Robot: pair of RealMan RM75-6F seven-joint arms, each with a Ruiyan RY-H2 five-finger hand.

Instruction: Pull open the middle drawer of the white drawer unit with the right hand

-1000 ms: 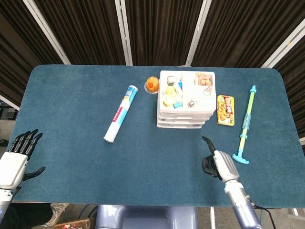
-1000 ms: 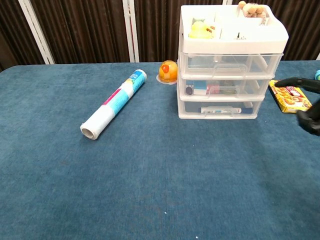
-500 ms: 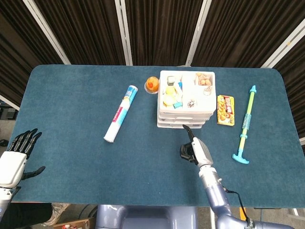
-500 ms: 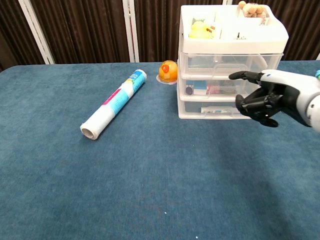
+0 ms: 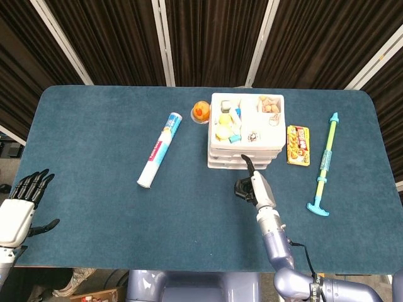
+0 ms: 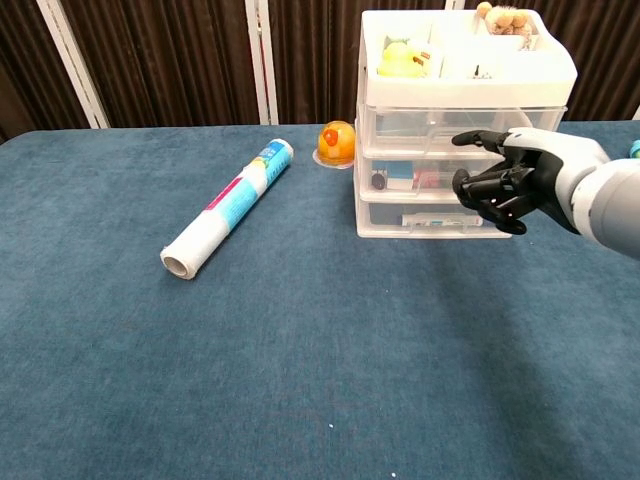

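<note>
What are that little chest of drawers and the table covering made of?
The drawer unit looks like plastic: glossy white frame, see-through drawer fronts showing the contents inside. The table cover seems a matte blue felt or short carpet, with a fuzzy, non-reflective surface.
</note>
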